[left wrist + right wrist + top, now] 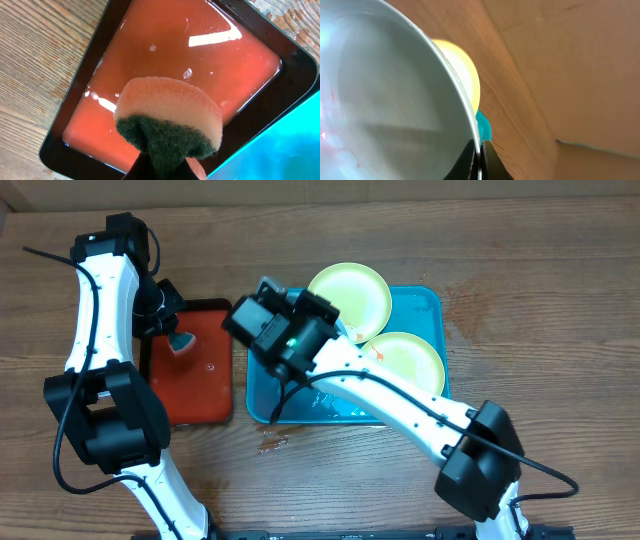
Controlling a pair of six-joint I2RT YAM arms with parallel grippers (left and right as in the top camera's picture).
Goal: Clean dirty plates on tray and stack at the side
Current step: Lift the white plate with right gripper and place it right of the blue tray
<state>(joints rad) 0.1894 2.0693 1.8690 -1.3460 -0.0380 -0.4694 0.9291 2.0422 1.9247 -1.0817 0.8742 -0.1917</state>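
Washing step. Squeezing the sponge (170, 115) in the left gripper (180, 338) over the red tray (150, 70). Pinching the white plate (395, 100) by its rim in the right gripper (479, 160), above the blue tray (418, 308) with two yellow plates (350, 292) (408, 360). Next, set plate down

Glossy plastic red tray (165, 70); porous foam sponge (170, 112), rough green scrub face; matt grained wood table (40, 60); smooth plate (385, 100).

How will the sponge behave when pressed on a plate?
The sponge looks soft: its green pad bunches where the left gripper pinches it, so it will probably squash and bend. It hangs over apparent liquid in the red-orange tray, so it may be wet and drip.
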